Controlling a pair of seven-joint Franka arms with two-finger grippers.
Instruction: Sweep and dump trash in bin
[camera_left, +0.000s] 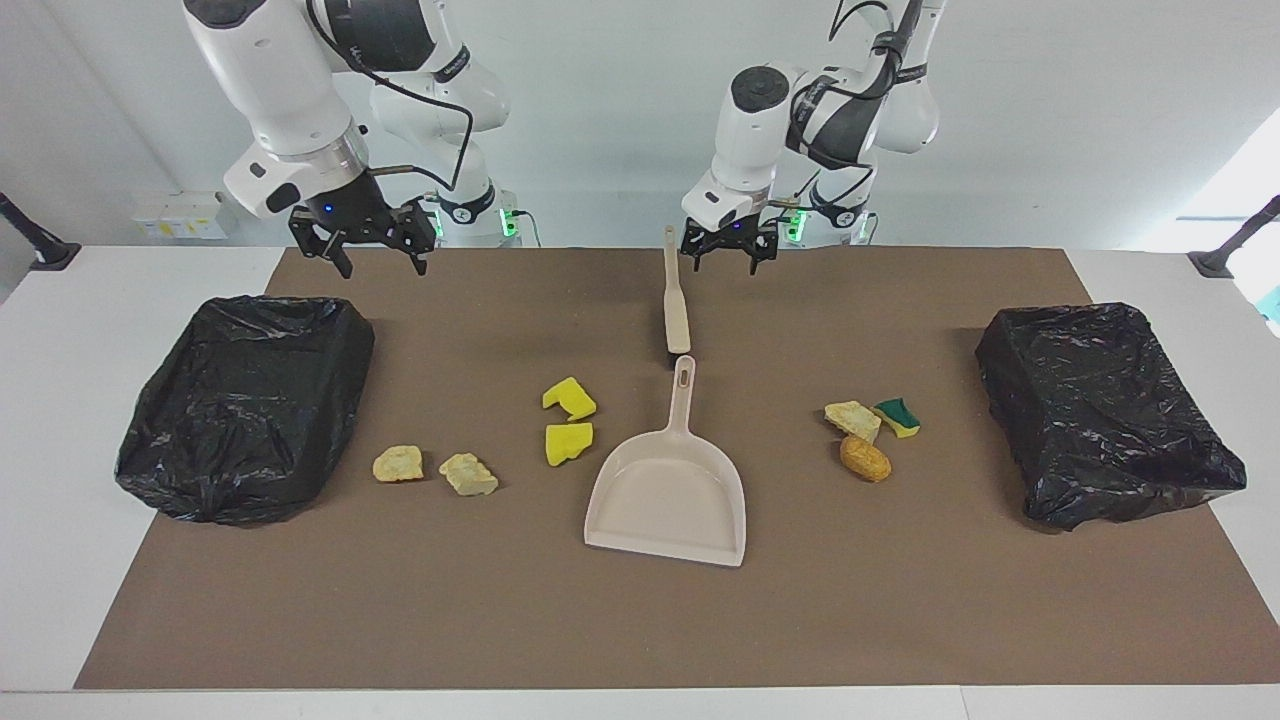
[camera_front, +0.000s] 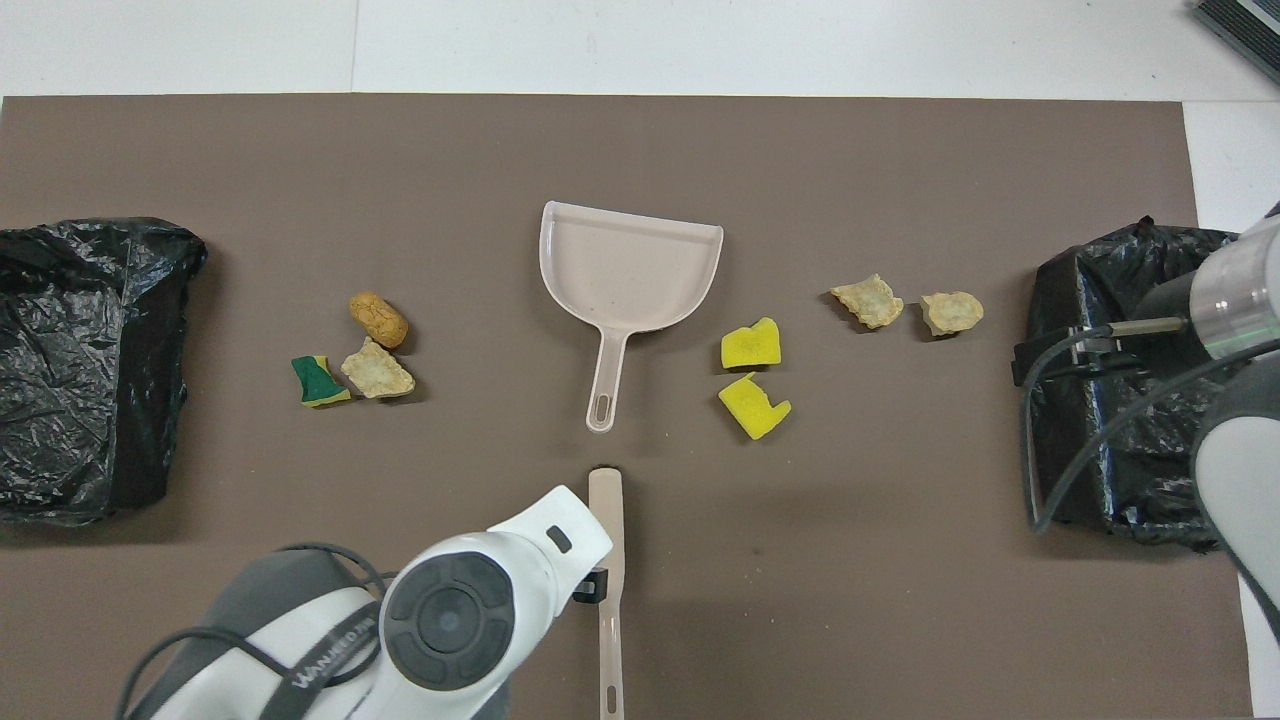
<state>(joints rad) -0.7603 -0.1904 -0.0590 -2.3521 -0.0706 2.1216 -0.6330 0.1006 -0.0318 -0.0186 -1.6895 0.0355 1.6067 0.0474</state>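
Note:
The trash lies on the brown mat: two yellow sponge pieces (camera_left: 569, 398) (camera_front: 752, 345) beside the beige dustpan (camera_left: 668, 495) (camera_front: 625, 265), two tan chunks (camera_left: 468, 474) (camera_front: 868, 301) toward the right arm's end, and a tan chunk (camera_left: 852, 419), a green-and-yellow sponge (camera_left: 898, 416) (camera_front: 320, 382) and an orange-brown lump (camera_left: 865, 458) (camera_front: 379, 318) toward the left arm's end. A beige brush (camera_left: 677, 300) (camera_front: 606, 520) lies nearer to the robots than the dustpan. My left gripper (camera_left: 728, 262) is open beside the brush's handle end. My right gripper (camera_left: 380, 262) is open, raised over the mat.
A bin lined with a black bag (camera_left: 245, 400) (camera_front: 1110, 400) stands at the right arm's end of the mat. A second one (camera_left: 1105, 410) (camera_front: 85, 360) stands at the left arm's end. White table borders the mat.

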